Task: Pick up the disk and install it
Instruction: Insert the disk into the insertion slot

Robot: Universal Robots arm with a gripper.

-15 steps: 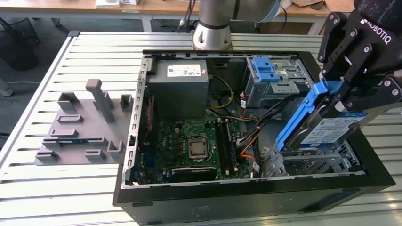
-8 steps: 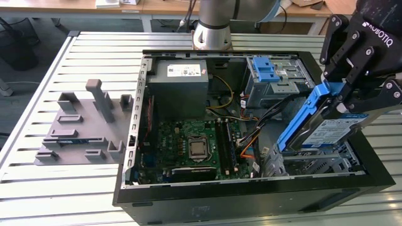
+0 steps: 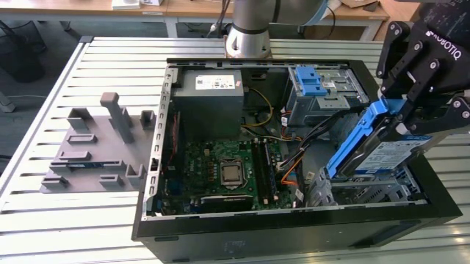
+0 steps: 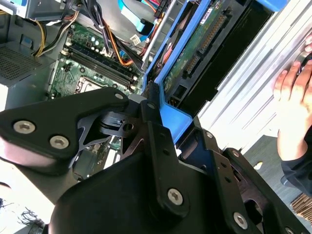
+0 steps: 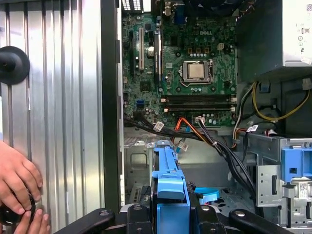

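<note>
In the exterior view, gripper (image 3: 415, 118) clamped on the disk (image 3: 406, 146), tilted steeply over the corner bay of the open computer case (image 3: 294, 228) at the exterior view's right. In the second wrist view, fingers (image 4: 152, 122) closed against its blue rail, green circuit side showing, a person's hand (image 4: 290, 92) outside the case. In the first wrist view, disk (image 5: 168, 170) edge-on above the bay, motherboard (image 5: 170, 83) beyond.

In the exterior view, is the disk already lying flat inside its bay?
No, the disk is steeply tilted, gripped by the hand over the end of the computer case at the exterior view's right.
</note>
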